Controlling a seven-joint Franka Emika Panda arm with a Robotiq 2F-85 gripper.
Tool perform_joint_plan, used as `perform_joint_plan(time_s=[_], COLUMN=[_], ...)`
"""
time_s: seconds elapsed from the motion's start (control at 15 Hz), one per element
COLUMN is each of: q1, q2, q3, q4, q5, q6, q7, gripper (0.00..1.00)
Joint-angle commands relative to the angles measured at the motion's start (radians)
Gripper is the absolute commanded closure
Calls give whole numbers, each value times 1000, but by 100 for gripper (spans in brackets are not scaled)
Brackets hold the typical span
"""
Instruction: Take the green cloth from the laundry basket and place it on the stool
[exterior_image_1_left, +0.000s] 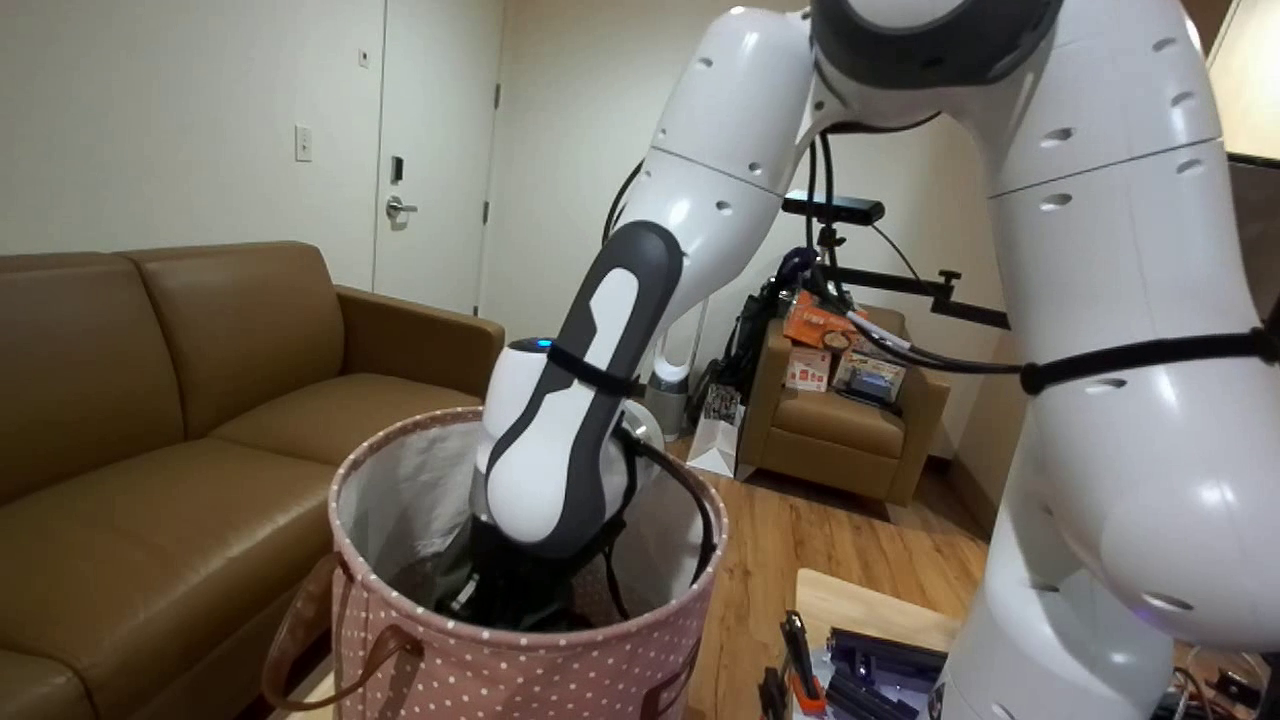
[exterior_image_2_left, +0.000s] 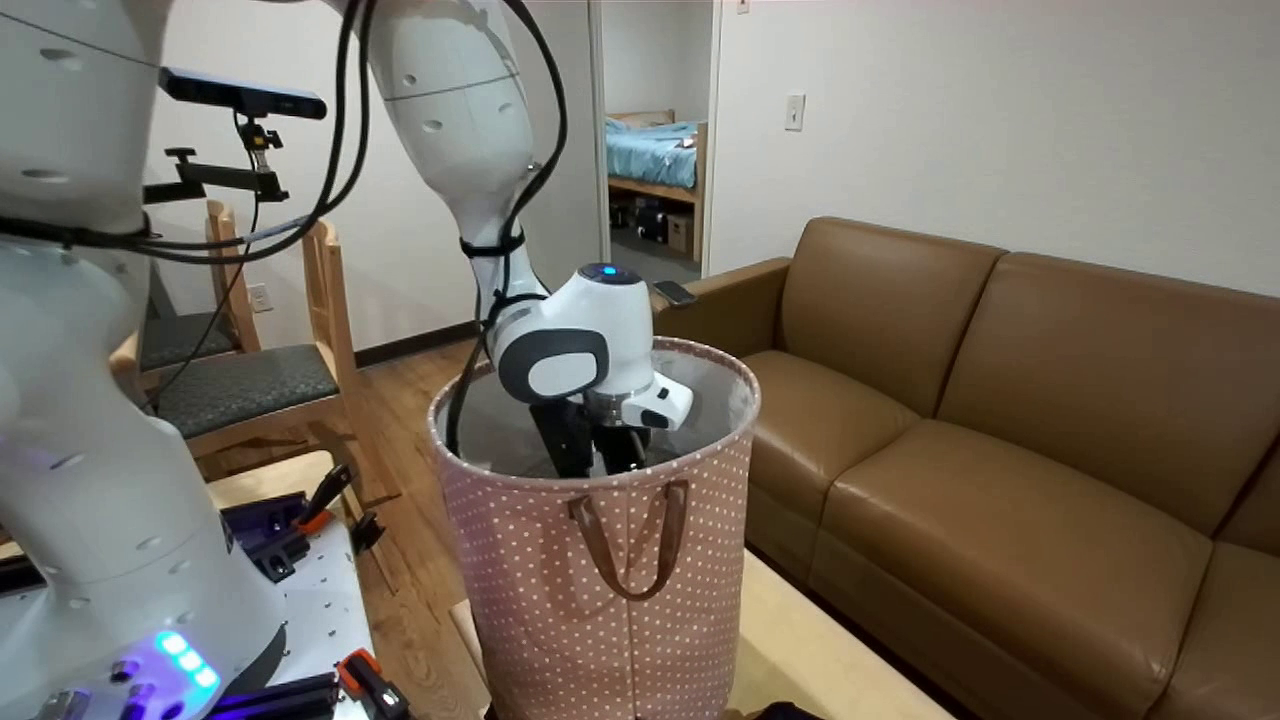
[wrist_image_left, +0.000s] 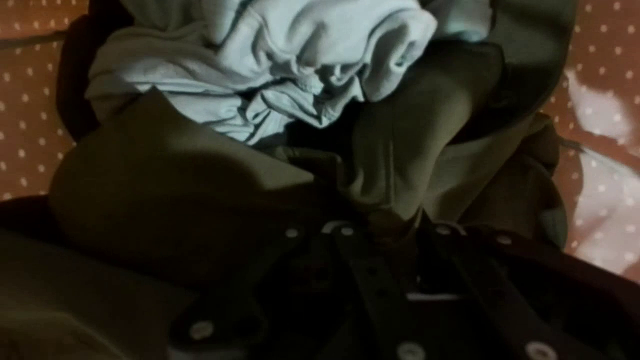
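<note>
In an exterior view, looking down into the laundry basket (exterior_image_1_left: 540, 670) from close by, facing a door (exterior_image_1_left: 440, 140) beyond. In an exterior view, also near, looking across the laundry basket at a flatter slant toward a bed (exterior_image_2_left: 652, 155). In both exterior views, sharing the laundry basket, arm (exterior_image_1_left: 715, 165) and sofa (exterior_image_2_left: 1000, 540) beside it. In the wrist view, facing down into the laundry basket, close over green cloth (wrist_image_left: 412, 135).

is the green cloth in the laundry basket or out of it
In: the wrist view shows the green cloth crumpled between dotted sides of the laundry basket.
</note>
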Motion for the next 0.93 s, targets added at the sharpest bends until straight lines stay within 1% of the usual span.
perform_joint_plan(time_s=[0.0, 0.13, 0.4, 0.47, 0.6, 0.87], q1=[-35, -44, -88, -112, -125, -105], q2=[-147, -210, -349, -387, -455, -609], q3=[17, 14, 46, 64, 74, 40], q4=[-109, -149, -228, -247, -271, -324], q5=[33, 34, 69, 63, 78, 92], q6=[60, 77, 114, 120, 117, 96], q7=[-21, -24, -42, -32, -35, -36], gripper=[97, 97, 97, 97, 97, 97])
